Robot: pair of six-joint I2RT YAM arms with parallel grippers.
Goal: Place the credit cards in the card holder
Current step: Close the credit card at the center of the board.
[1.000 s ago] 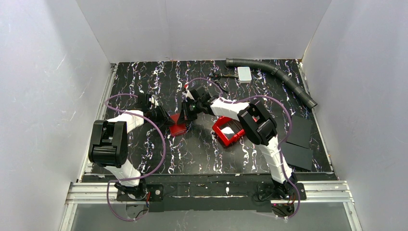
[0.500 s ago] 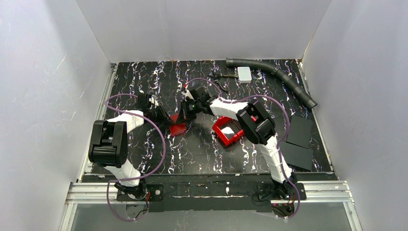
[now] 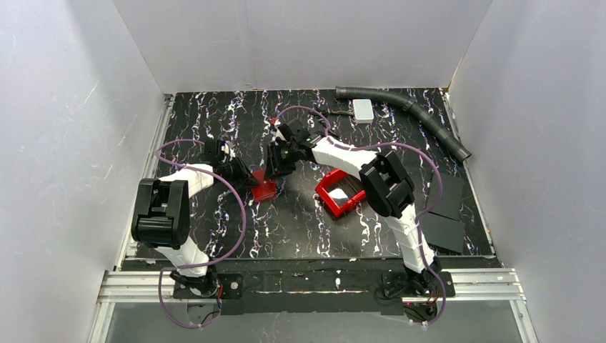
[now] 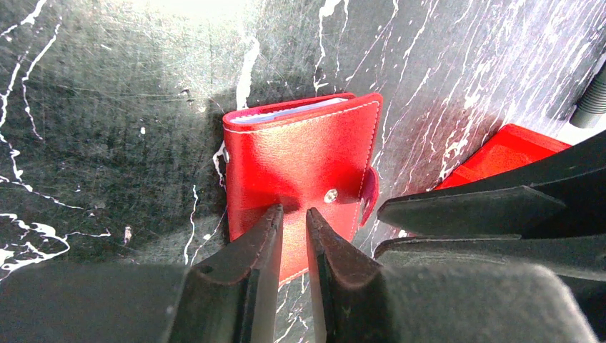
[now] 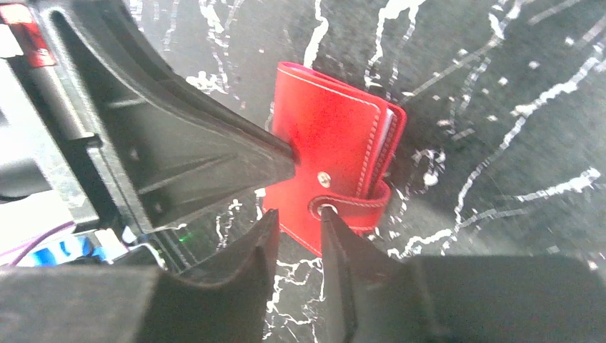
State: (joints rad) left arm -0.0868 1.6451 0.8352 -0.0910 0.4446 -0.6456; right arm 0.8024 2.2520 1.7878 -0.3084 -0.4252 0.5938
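The dark red card holder (image 3: 264, 191) lies folded shut on the marbled table, with pale card edges (image 4: 286, 114) showing at its open side and also in the right wrist view (image 5: 388, 125). My left gripper (image 4: 293, 211) is nearly closed and empty, its tips resting on the wallet cover (image 4: 300, 164) beside the round snap (image 4: 330, 194). My right gripper (image 5: 300, 213) is partly open and empty. One of its tips sits at the snap strap (image 5: 357, 204) on the wallet's near edge (image 5: 329, 136). The two grippers face each other over the wallet (image 3: 250, 179) (image 3: 275, 170).
A bright red bin (image 3: 330, 179) with a pale card inside (image 3: 339, 193) sits just right of the wallet. A white block (image 3: 363, 109) and a grey hose (image 3: 407, 107) lie at the back. Two black sheets (image 3: 446, 194) lie at the right edge.
My right gripper has shifted slightly toward the far side over the wallet. The left gripper and the wallet have stayed put.
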